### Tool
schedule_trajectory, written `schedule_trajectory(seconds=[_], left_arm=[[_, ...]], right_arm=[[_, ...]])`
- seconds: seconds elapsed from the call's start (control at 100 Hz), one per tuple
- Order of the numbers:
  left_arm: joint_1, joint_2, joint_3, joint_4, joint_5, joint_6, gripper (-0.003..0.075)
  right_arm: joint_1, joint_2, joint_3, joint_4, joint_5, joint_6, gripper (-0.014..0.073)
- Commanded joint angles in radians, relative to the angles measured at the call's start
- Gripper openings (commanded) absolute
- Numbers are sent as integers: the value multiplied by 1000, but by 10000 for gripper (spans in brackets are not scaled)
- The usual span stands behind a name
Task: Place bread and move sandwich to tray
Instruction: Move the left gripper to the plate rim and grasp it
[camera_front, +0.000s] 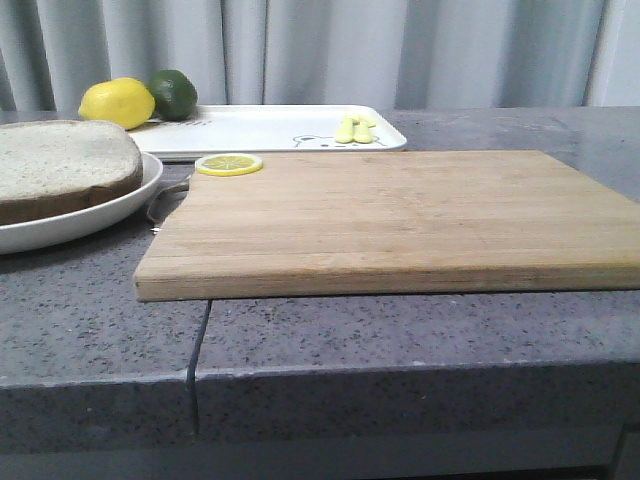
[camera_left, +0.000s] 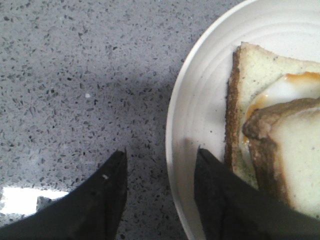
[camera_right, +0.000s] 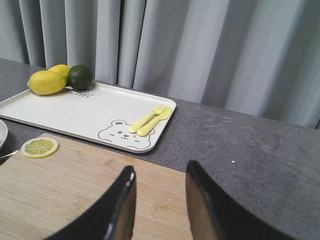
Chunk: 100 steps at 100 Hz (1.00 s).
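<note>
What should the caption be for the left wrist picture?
Open left gripper straddling the white plate rim beside the egg sandwich.

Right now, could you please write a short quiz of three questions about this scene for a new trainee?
1. True or false: the plate with the sandwich already stands on the tray.
2. What lies on the corner of the cutting board nearest the plate?
A. a lemon slice
B. a lime
C. a fork
3. Fill in: on the tray, the yellow cutlery lies beside a drawing of a ____.

Key
1. False: it stands on the grey counter, with the left gripper open at its rim.
2. A, the lemon slice.
3. bear.
</note>
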Motion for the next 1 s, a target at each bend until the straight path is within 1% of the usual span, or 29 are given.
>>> schedule_trajectory(seconds=[0.0,0.4,0.62,0.86,0.93,0.99], left_arm=[[4,-21,-32,-18,-36,-12,295],[4,-21,-32,-18,-25,-12,295],[4,30,-32,-18,-18,-12,295],[4,34,-32,-26,-30,-12,295],[4,34,-32,-26,-33,-12,281],[4,34,-32,-26,-33,-12,238]], right_arm=[[-7,-1,-25,5,-86,-8,269],[-7,-1,-25,7,-86,-8,269],[-7,-1,-25,7,-86,-8,269],[-7,-1,-25,6,-85,-8,269],[-7,-1,-25,6,-85,-8,269],[-7,-1,-25,6,-86,-8,269]])
